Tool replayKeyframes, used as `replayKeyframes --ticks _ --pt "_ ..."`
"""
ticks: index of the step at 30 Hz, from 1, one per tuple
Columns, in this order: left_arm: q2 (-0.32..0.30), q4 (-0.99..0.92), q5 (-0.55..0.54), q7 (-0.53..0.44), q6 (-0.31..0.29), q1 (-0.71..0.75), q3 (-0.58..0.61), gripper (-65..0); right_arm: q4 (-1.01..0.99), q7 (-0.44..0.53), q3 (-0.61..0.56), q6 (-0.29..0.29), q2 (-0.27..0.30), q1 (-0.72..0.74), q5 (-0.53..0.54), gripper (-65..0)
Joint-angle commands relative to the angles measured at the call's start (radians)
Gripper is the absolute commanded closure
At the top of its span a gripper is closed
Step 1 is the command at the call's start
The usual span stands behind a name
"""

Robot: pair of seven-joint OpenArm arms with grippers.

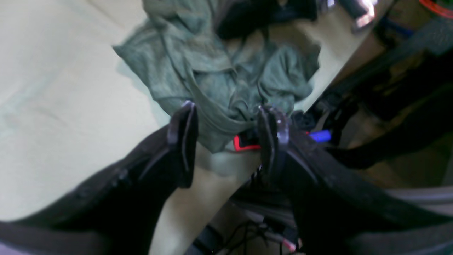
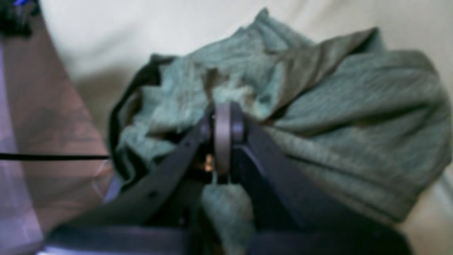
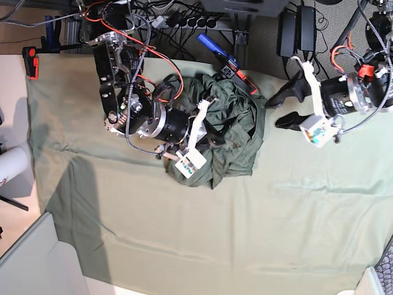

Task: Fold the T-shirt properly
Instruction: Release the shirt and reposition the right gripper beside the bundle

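Observation:
The dark olive-green T-shirt (image 3: 236, 123) lies crumpled in a heap near the table's back edge. In the base view my right gripper (image 3: 214, 138) reaches into the heap's left side. The right wrist view shows the right gripper (image 2: 223, 122) with its fingers closed together, pinching a fold of the T-shirt (image 2: 354, 106). My left gripper (image 3: 284, 108) is open and empty, just right of the heap and not touching it. In the left wrist view the left gripper (image 1: 228, 108) has its fingers spread, with the T-shirt (image 1: 208, 71) beyond them.
The pale mint-green table cloth (image 3: 184, 221) covers the table. A red clamp (image 3: 29, 61) grips the back left corner. A blue and red clamp (image 3: 224, 58) sits at the back edge behind the shirt, also in the left wrist view (image 1: 244, 143). Cables and power strips (image 3: 202, 18) lie behind the table.

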Motion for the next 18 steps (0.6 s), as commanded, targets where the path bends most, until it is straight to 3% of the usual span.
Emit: replayKeyframes --ticks 1,8,18 --pt "-0.003 0.018 -0.01 -0.021 -0.013 -0.005 0.016 -29.8 -0.013 0.025 -0.005 0.005 -0.019 0.027 0.003 0.0" --pt "-0.003 0.018 0.003 -0.02 -0.013 -0.005 0.061 -29.8 -0.268 0.08 -0.086 0.005 -0.104 0.142 -0.027 0.0" --pt "-0.003 0.018 0.001 -0.009 -0.013 0.001 0.062 -29.8 -0.378 0.167 -0.09 0.004 -0.205 0.283 -0.12 0.0"
